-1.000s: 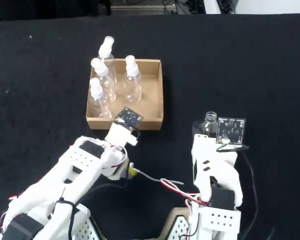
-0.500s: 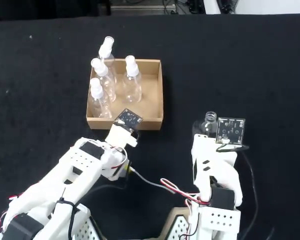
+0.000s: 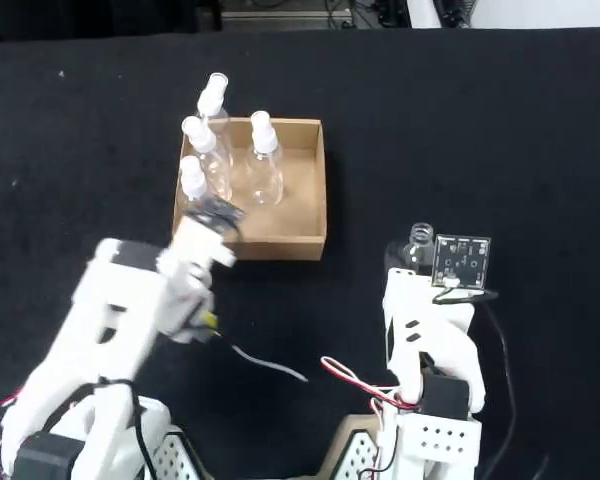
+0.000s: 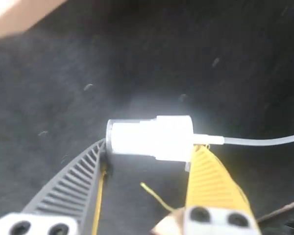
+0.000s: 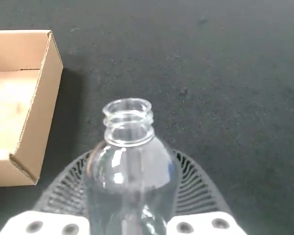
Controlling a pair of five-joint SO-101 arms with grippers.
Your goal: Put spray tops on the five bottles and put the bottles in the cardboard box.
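The left arm had swung leftward, its load with it. From above, four capped bottles (image 3: pixel 263 160) stood in the box (image 3: pixel 323 200); the fifth bottle (image 3: pixel 417 240) stood open, right of it. At the left wrist, the left gripper (image 4: pixel 152 147) clenched the spray top (image 4: pixel 149 136), tube (image 4: pixel 264 142) trailing. The right gripper (image 5: pixel 134 156) grasped the open bottle; capping seemed next, needing the tube steered into it.
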